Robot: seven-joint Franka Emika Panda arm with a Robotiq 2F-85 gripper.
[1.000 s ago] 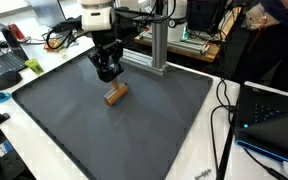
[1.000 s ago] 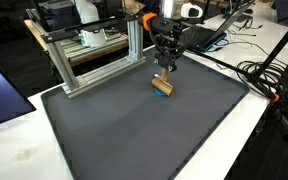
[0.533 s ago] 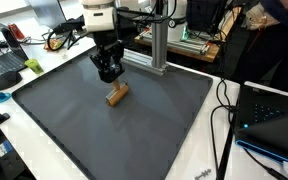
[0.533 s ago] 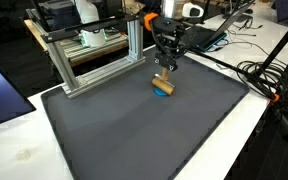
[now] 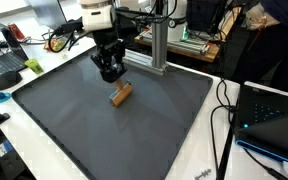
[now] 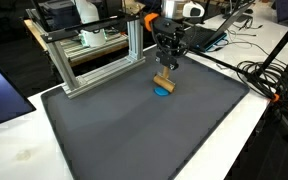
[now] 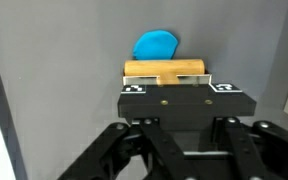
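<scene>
A small wooden roller hangs tilted just above the dark grey mat, directly under my gripper. The fingers are shut on the wooden roller. In the wrist view the roller lies crosswise right at the tip of my gripper, whose fingertips are hidden behind a black bar. A flat blue disc-like piece lies on the mat just below the roller. That blue piece shows beyond the roller in the wrist view.
An aluminium frame stands on the mat's far edge, close behind the arm; the frame shows in both exterior views. Cables and a laptop lie on the white table beside the mat. A person stands at the back.
The wooden roller has moved slightly off the blue piece, which now shows more. The gripper has stayed shut and barely shifted.
</scene>
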